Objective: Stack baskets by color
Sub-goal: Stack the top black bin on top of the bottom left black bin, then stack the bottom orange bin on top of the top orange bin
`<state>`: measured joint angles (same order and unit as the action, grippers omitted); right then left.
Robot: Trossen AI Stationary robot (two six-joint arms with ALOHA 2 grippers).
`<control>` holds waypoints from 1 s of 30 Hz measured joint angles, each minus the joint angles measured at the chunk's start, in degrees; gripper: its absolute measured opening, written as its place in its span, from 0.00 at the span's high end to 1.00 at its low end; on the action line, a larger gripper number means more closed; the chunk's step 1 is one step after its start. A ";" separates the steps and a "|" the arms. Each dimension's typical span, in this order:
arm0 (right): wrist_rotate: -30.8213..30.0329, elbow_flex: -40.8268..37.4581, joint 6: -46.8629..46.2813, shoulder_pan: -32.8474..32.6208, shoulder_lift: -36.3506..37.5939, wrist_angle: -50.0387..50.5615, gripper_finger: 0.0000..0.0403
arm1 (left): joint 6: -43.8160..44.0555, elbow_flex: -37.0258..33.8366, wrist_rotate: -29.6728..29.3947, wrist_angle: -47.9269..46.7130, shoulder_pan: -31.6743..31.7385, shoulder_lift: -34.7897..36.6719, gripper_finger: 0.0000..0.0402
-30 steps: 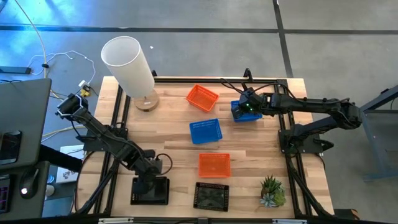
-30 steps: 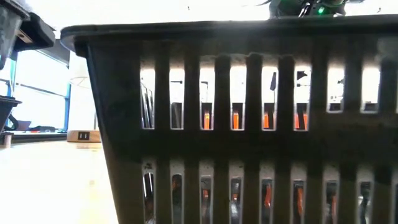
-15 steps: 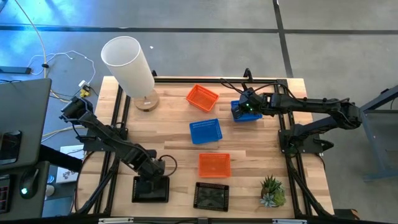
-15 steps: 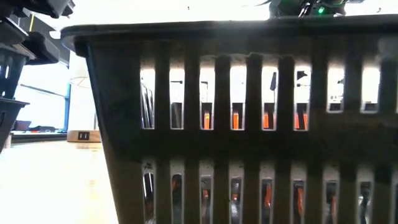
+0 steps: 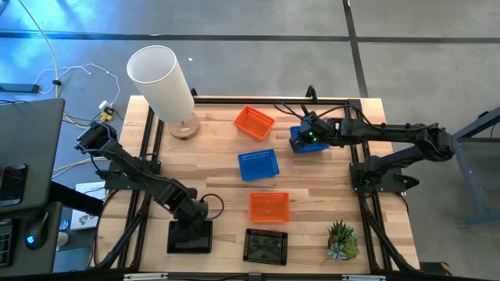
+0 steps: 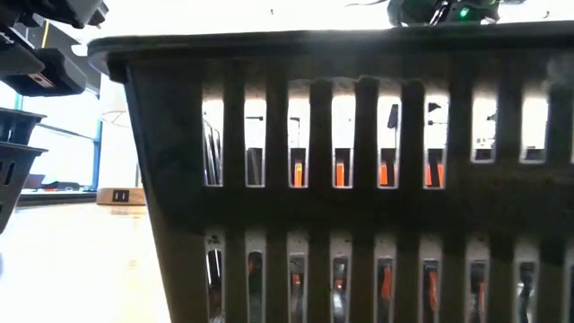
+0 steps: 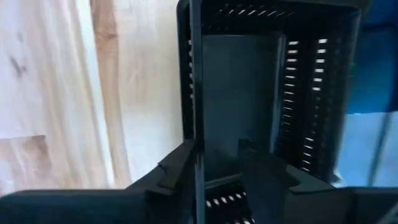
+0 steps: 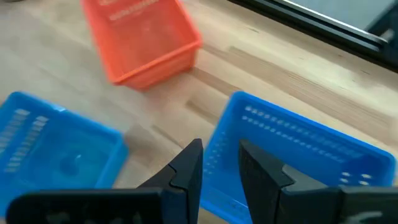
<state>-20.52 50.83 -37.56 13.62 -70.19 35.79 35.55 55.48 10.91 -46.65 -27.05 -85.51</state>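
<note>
At the near left, a black basket (image 5: 190,238) sits nested in another black basket (image 6: 13,166). My left gripper (image 7: 217,149) is open above it, one finger outside and one inside a side wall (image 7: 196,93). A third black basket (image 5: 266,246) stands at the near edge and fills the low view. My right gripper (image 5: 311,134) is at the far right, part open at a blue basket (image 8: 298,149). Another blue basket (image 5: 258,164) lies mid-table. Two orange baskets (image 5: 254,122) (image 5: 269,207) rest on their bottoms. My right gripper straddles the rim of an end wall (image 8: 214,146) of the blue basket, one finger outside and one finger (image 8: 258,168) inside. The fingers slant down at it from the table's right side. Whether the basket's bottom is clear of the table I cannot tell.
A tall white cylinder lamp (image 5: 160,74) stands at the far left corner. A small green plant (image 5: 341,238) stands at the near right. Bare wood lies between the baskets in the table's middle. Black frame rails run along the table's edges.
My left gripper has gone down at the near left with the black basket. That basket has sunk into the other black basket below it and now sits still there. My right gripper has kept its place.
</note>
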 joint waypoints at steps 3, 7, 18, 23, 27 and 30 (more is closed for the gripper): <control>0.06 0.00 1.38 -1.74 0.00 -1.83 0.78 | 0.04 0.02 3.92 0.33 1.29 0.45 0.70; 0.85 0.00 4.38 -4.27 0.00 -5.04 0.78 | -0.79 0.03 5.27 0.28 2.39 0.43 0.69; 4.70 0.00 9.62 -9.76 0.00 -7.56 0.78 | -7.27 5.60 6.49 -0.77 4.68 0.43 0.71; 7.32 0.00 10.35 -11.68 0.00 -7.61 0.78 | -12.14 8.03 3.24 -1.37 6.39 0.43 0.71; 8.14 0.00 12.15 -13.19 0.00 -7.61 0.78 | -15.35 8.35 -1.45 -1.79 8.29 0.43 0.71; 8.14 0.00 12.56 -14.26 0.00 -7.61 0.78 | -17.97 8.35 -4.87 -2.03 9.69 0.43 0.71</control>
<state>-12.38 50.83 -24.99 -0.64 -70.19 28.18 17.59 63.83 6.04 -48.68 -17.35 -85.08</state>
